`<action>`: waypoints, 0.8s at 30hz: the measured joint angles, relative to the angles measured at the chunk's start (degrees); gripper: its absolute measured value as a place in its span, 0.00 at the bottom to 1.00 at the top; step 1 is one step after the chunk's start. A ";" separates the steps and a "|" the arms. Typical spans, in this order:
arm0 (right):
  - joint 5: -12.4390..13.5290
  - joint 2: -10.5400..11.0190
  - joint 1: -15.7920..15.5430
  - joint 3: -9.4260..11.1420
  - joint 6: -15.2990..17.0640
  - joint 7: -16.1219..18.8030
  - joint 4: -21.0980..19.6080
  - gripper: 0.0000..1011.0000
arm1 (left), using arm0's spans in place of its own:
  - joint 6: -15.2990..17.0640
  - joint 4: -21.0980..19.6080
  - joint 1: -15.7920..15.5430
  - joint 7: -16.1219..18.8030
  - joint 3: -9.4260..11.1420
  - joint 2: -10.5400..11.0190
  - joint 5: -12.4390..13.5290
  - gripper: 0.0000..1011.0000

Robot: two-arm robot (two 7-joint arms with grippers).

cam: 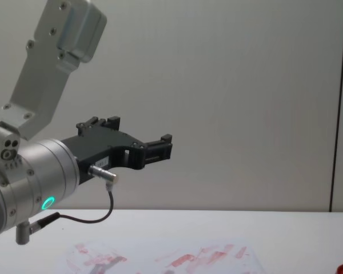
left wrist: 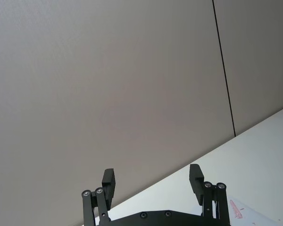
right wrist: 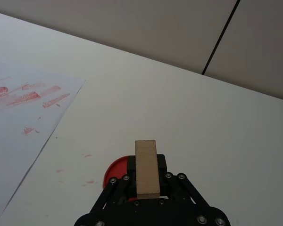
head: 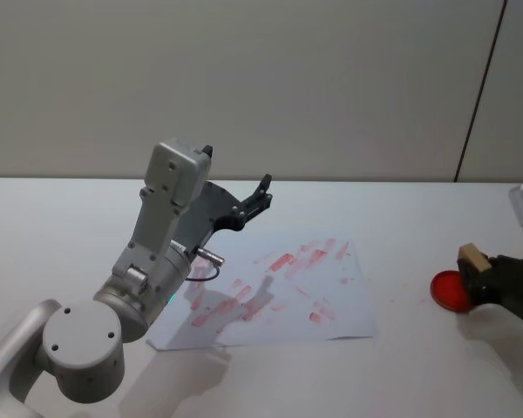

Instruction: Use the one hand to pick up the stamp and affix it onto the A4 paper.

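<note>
Right hand [right wrist: 147, 186] clamps tan wooden stamp [right wrist: 146, 166] — over round red pad [head: 448, 290] (glossy); left hand [head: 260, 197] spread wide.

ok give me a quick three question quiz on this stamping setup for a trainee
1. True or false: the right pincer is shut on the stamp.
2. What lies directly under the held stamp? A) the A4 paper B) the red ink pad C) bare table
3. Fill in: the left pincer, raised over the paper, is ____.

Key: 1 true; 2 B; 3 open
</note>
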 joint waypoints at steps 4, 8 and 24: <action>-0.28 -0.61 0.53 -0.32 0.21 0.12 0.62 0.22 | 0.00 0.00 0.00 0.00 0.00 0.00 0.00 0.99; -0.53 -0.98 0.90 -0.51 0.28 0.29 1.02 0.22 | 0.00 0.00 0.00 0.00 0.00 0.00 0.00 0.99; -0.97 -1.75 1.63 -0.87 0.46 0.63 1.83 0.67 | 0.00 0.00 0.00 0.00 0.00 0.00 0.00 0.99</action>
